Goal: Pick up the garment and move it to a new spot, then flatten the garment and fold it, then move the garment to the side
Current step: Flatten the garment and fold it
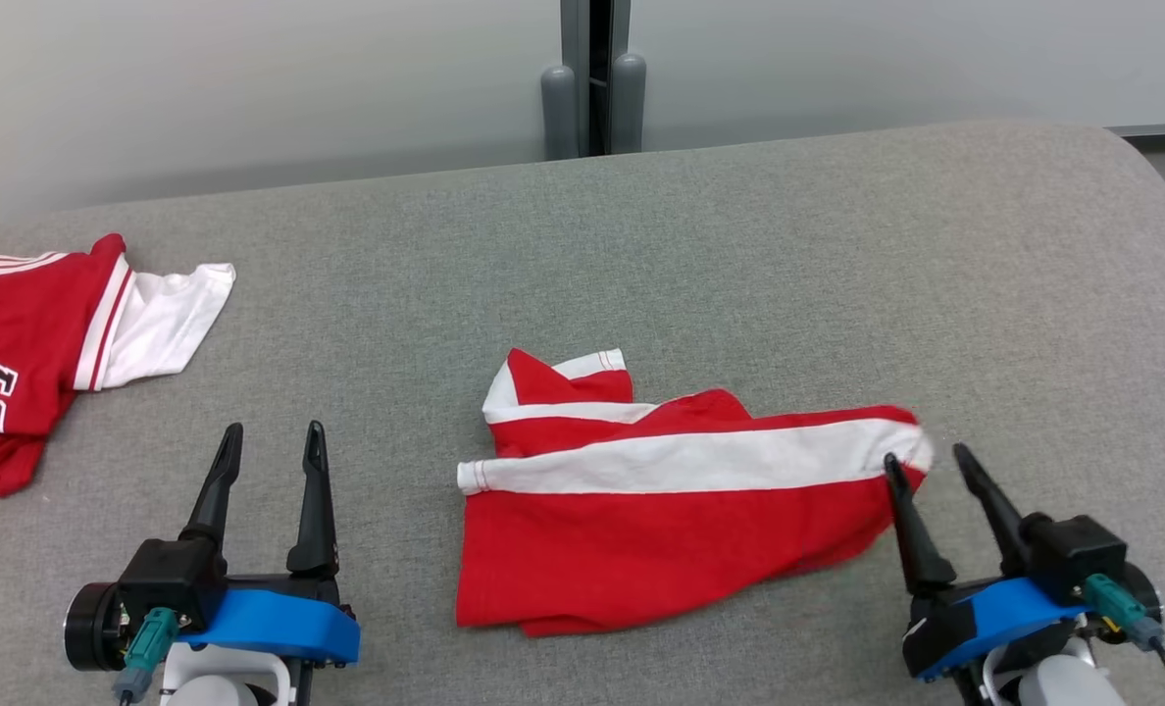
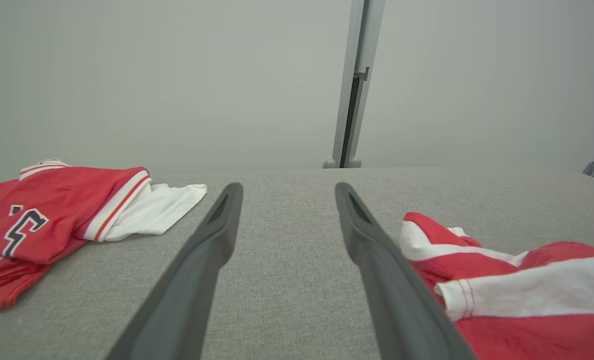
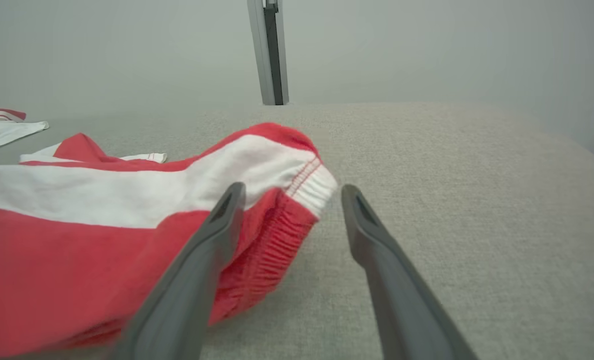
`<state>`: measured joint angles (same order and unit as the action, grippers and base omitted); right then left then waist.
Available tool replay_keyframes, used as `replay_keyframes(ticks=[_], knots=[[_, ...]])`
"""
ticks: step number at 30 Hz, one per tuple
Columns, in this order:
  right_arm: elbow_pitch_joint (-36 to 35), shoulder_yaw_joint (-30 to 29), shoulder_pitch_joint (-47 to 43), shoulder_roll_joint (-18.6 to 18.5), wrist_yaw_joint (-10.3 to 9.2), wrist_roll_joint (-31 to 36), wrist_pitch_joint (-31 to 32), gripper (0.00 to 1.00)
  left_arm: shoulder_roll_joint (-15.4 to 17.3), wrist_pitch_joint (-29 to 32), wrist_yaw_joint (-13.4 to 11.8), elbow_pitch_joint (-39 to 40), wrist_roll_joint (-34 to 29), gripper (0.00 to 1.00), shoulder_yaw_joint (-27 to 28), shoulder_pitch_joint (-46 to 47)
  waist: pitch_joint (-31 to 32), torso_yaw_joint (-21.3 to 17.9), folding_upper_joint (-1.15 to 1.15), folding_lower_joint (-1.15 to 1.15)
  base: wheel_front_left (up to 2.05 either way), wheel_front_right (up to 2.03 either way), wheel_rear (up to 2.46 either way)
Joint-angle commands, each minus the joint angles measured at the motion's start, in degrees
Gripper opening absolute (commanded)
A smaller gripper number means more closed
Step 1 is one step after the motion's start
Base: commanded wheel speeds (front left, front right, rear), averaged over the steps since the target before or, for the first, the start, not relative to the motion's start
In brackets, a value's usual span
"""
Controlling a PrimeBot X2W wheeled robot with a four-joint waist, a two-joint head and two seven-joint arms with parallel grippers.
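The garment [image 1: 671,510], red with a broad white band and an elasticated hem [image 3: 277,245] at its right end, lies rumpled on the bench [image 1: 739,245], about midway between the left and right edges and closer to the near edge than the far one. Its long axis runs left to right, roughly parallel to the near edge, with a loose flap turned up at the far-left end. The right pincer [image 1: 926,456] sits at the garment's right end. Its fingers are spread apart and clamp nothing. The left finger overlaps the hem, the right finger stands over bare bench, and the white ribbed corner [image 3: 317,182] pokes into the gap between them. The left pincer [image 1: 274,428] is also spread apart and holds nothing. It stands near the near edge, toward the near-left corner, well apart from the garment's left end, which lies to its right. Both pincers are held low and nearly level with the bench, fingers pointing toward the far edge, and the right pair leans slightly leftward. The right arm is therefore nearer, so any regrasp for flattening would most likely start at the hem. A red jersey [image 1: 33,343] with a white sleeve lies at the left edge, clear of the work.
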<state>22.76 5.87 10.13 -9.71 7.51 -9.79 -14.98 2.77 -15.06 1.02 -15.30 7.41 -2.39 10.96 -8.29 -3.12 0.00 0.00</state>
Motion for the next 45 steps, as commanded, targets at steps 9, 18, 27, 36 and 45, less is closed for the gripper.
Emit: replay_keyframes(ticks=[9,18,27,36,45], knots=[[-8.86,-7.62,0.01,3.51,-0.03,4.16,-0.31,1.0,0.22,-0.17,0.45,0.03,-0.66,1.0,0.32,-0.79,0.89,0.17,0.0,0.0,0.0,0.0,0.0],[-15.31,-7.72,-2.3,6.22,-0.03,6.24,-0.19,1.0,0.21,-0.17,0.49,0.47,-1.11,1.0,0.14,-0.87,0.98,0.9,0.0,0.0,0.0,0.0,0.0],[-14.13,-7.58,-2.23,6.71,-0.03,6.67,-0.19,1.0,0.21,-0.17,3.22,-1.28,-1.42,1.0,-4.9,1.09,0.73,1.13,0.0,0.0,0.0,0.0,0.0],[-13.4,-6.73,-1.0,6.82,-0.03,6.49,-0.19,1.0,0.24,-0.17,5.29,-9.11,-0.84,1.0,-12.19,3.73,-0.75,-0.48,0.0,0.0,0.0,0.0,0.0],[-13.53,-6.91,0.06,6.88,-0.03,6.28,-0.19,1.0,0.32,-0.17,6.07,-15.74,-0.31,1.0,-14.59,6.81,-2.75,-2.59,0.0,0.0,0.0,0.0,0.0]])
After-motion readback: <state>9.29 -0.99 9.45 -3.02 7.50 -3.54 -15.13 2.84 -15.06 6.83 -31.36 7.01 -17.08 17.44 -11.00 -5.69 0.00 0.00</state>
